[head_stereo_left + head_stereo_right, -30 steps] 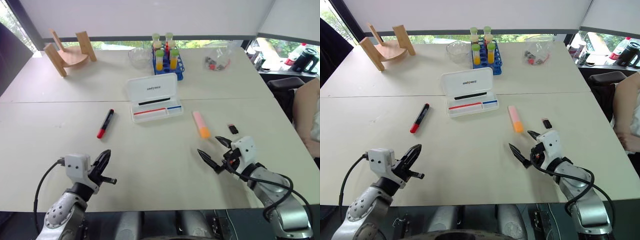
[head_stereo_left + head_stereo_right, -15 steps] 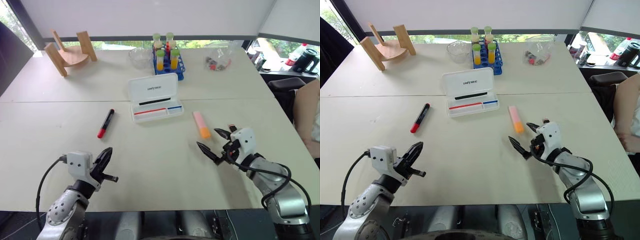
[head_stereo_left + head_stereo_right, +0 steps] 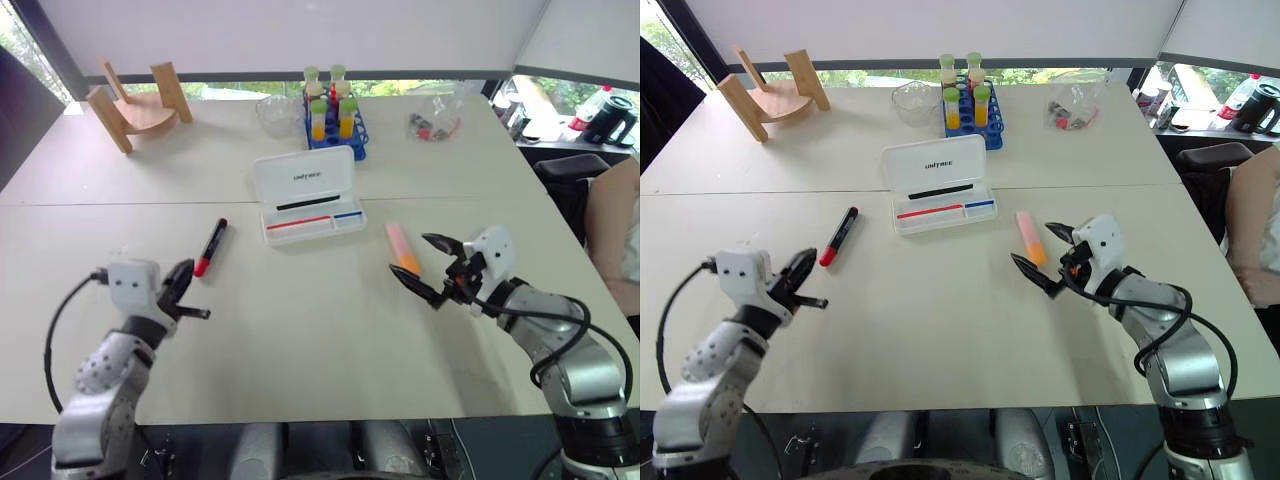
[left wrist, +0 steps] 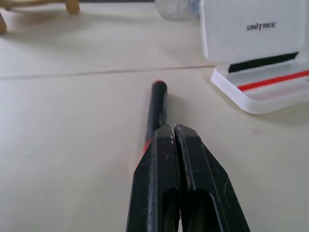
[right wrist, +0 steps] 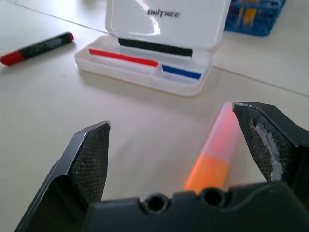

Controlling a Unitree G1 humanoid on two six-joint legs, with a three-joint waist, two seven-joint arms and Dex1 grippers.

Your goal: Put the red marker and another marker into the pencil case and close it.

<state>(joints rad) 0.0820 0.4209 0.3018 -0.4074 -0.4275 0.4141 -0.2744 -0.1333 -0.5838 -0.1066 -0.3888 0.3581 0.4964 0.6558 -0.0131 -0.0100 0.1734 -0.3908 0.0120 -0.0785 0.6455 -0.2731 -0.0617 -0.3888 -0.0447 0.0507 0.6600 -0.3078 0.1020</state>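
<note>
The red marker (image 3: 211, 246) lies on the table to the left of the open white pencil case (image 3: 308, 195). My left gripper (image 3: 185, 275) is shut and empty, with its tip just short of the marker's red end (image 4: 157, 104). The other marker (image 3: 402, 248), pale pink with an orange end, lies to the right of the case. My right gripper (image 3: 409, 254) is open at that orange end. In the right wrist view the pink marker (image 5: 217, 150) lies ahead between the spread fingers. The case's tray (image 5: 145, 65) shows red and blue stripes.
At the back of the table stand a wooden stand (image 3: 140, 105), a glass bowl (image 3: 277, 112), a blue rack of tubes (image 3: 335, 118) and a plastic bag (image 3: 435, 120). A person (image 3: 618, 225) sits at the right edge.
Both arms have risen and reached forward. The left gripper has come up to the red marker. The right gripper has come up to the pink marker's orange end.
</note>
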